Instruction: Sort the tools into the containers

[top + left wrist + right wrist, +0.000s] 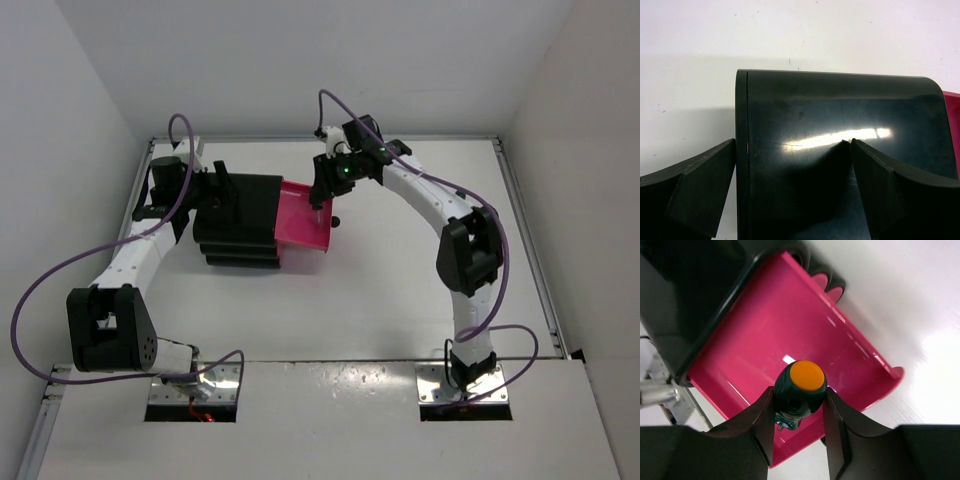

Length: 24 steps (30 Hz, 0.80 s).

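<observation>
Jaws on the right gripper [800, 391] are pinched on a tool [799, 390] by its dark handle, with the orange cap [807, 375] facing the wrist camera. The shaft below is hidden behind the handle in the wrist view, so the tool type is unclear; only a bit of metal shows under the handle. The tool hangs over the pulled-out pink drawer [780, 325], not touching its floor as far as I can tell. From the top view the right gripper [320, 195] blocks the tool's handle and part of the drawer [300, 225]. Two more pink drawer fronts [829, 286] peek out past the open one, mostly cut off by the black cabinet [685, 295]. The left gripper [792, 145] has its jaws spread wide, one finger [700, 185] off the cabinet's edge and the other over its glossy top [840, 110]; contact cannot be made out. The overhead view shows the left gripper [218, 190] at the cabinet's [250, 205] rear side. A purple cable [60, 270] loops beside the left arm on the white table [380, 290].
</observation>
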Motion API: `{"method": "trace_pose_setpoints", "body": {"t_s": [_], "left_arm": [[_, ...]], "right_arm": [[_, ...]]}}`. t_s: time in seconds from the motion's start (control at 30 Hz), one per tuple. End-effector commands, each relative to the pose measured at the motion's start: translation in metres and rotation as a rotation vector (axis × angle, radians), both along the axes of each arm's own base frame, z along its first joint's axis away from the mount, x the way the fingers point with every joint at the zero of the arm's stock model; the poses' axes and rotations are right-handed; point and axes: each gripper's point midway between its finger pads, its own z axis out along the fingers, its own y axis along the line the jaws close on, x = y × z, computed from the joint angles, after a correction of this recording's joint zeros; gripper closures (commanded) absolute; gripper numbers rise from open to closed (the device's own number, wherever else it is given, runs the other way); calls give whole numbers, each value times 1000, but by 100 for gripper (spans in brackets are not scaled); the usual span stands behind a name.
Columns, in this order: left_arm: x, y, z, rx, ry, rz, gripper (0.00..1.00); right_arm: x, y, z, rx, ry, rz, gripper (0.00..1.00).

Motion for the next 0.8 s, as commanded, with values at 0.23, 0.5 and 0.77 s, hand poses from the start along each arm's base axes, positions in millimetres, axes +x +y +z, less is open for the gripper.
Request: {"method": "trace_pose_setpoints", "body": {"t_s": [0.23,0.5,0.77], "left_arm": [[-57,9,-92,70,370,-2,0],[-57,9,-92,70,370,-2,0],[-57,9,-92,70,370,-2,0]], "right_arm": [[-9,8,3,-72,-79,56,61],[-4,10,21,-41,-137,37,39],[46,-85,109,35,-314,-343,39]]}}
